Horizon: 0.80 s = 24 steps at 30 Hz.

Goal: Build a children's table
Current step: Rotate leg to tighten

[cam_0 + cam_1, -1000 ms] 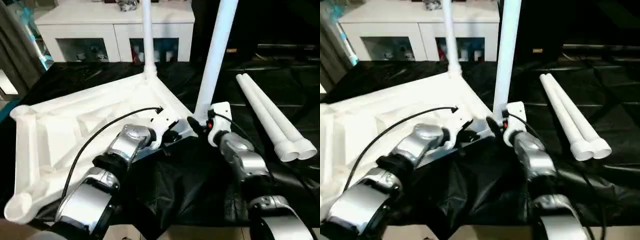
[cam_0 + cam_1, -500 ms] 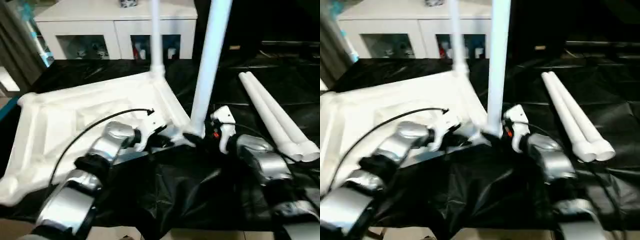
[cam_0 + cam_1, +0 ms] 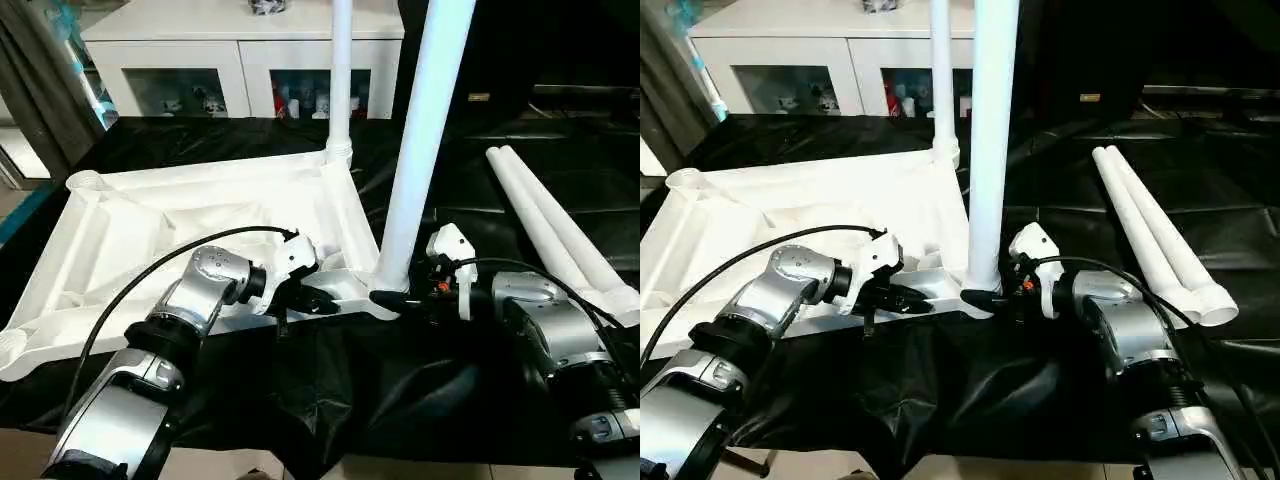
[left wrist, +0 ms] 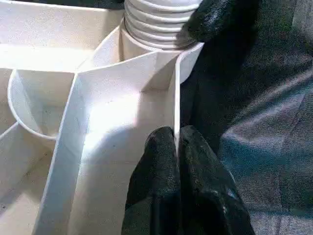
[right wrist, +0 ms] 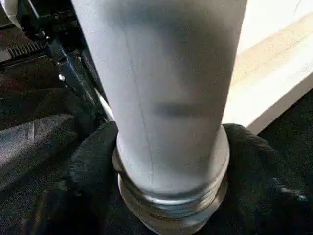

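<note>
Left gripper [image 4: 177,147] pinches the near rim of the upturned tabletop [image 3: 180,230], while the right gripper [image 3: 392,298] wraps the base of a standing leg [image 3: 420,140] at the near-right corner socket. A second leg [image 3: 340,80] stands in the far-right corner. Two loose legs [image 3: 560,230] lie right, both left sockets open: about half done.

Left gripper [image 4: 177,142] pinched closed, right gripper [image 3: 392,298] clamped (2 fingers wrapped)

Tabletop [image 3: 150,230] lies upside down at left, two legs [image 3: 420,140] standing in it; spare legs [image 3: 560,235] lie right; cabinet [image 3: 230,60] behind.
</note>
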Available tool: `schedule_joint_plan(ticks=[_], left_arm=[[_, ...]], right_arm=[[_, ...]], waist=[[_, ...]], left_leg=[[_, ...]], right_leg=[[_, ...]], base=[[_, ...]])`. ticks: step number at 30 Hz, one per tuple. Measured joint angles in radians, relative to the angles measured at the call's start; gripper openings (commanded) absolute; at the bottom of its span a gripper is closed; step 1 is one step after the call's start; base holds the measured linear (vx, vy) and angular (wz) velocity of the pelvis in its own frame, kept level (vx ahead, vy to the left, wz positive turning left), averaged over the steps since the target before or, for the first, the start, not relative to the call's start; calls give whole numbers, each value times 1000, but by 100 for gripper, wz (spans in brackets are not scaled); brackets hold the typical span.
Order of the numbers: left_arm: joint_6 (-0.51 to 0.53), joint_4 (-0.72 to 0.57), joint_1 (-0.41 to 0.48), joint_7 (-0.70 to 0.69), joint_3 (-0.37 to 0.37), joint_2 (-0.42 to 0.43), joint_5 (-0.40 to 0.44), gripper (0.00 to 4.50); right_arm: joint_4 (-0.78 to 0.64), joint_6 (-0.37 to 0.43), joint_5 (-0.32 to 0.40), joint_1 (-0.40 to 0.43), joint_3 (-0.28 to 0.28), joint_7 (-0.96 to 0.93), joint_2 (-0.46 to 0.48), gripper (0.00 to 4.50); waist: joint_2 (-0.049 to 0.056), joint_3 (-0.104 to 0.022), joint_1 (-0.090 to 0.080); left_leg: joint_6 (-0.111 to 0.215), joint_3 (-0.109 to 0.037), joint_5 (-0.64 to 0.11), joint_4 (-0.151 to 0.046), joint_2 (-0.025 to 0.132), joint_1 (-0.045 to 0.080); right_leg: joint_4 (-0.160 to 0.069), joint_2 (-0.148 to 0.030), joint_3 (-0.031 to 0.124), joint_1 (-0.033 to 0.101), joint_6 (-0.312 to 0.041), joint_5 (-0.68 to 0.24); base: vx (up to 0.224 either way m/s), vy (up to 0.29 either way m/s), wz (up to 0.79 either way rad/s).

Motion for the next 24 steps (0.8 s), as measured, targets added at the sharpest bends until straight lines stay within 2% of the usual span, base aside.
schedule_joint_plan(ticks=[4, 8, 12, 17, 18, 19, 21, 24], left_arm=[[2, -4, 2, 28, 2, -5, 3, 0], [15, 59, -33, 173, 15, -51, 23, 0], [51, 145, -96, 367, 37, -142, 47, 0], [87, 210, -145, 509, 56, -215, 49, 0], [88, 214, -147, 513, 60, -225, 49, 0], [88, 216, -147, 513, 62, -225, 49, 0], [82, 220, -148, 513, 63, -224, 49, 0], [70, 223, -148, 492, 62, -213, 50, 0]], right_arm=[[-3, 2, -2, 3, -4, -43, 20, 281], [71, -32, -33, -15, -47, -259, 105, 275], [165, -35, -53, -71, -117, -525, 206, 274], [229, -34, -65, -124, -156, -721, 279, 274], [237, -38, -65, -130, -159, -733, 287, 309], [246, -42, -65, -134, -161, -736, 291, 309], [249, -44, -63, -136, -167, -734, 296, 346], [246, -42, -59, -135, -168, -692, 293, 365]], waist=[[0, 0, -1], [-1, 0, -11], [-1, 0, -30], [1, -1, -32], [2, -2, -33], [2, -2, -33], [2, -2, -34], [1, -1, -36]], left_leg=[[1, 0, 1, 0, 0, 0], [-2, 1, -1, 1, 0, 2], [-2, 1, -1, 3, -1, 2], [-2, 0, -1, 2, -2, 2], [-2, 0, -1, 1, -2, 2], [-2, 0, -1, 1, -2, 2], [-2, 0, -1, 1, -2, 2], [-2, 0, -1, 1, -2, 2]], right_leg=[[0, 0, 0, 0, 0, 0], [2, 0, 1, 0, 0, 1], [1, 0, 3, 2, 0, 1], [1, 0, 2, 2, -1, 1], [1, 0, 2, 2, -1, 1], [1, 0, 2, 2, -1, 1], [1, 0, 2, 2, -1, 1], [0, 0, 2, 2, -1, 1]], base=[[0, 0, 0], [0, 0, 0], [0, 0, 0], [0, 0, 0], [0, 0, 0], [0, 0, 0], [0, 0, 0], [0, 0, 0]])
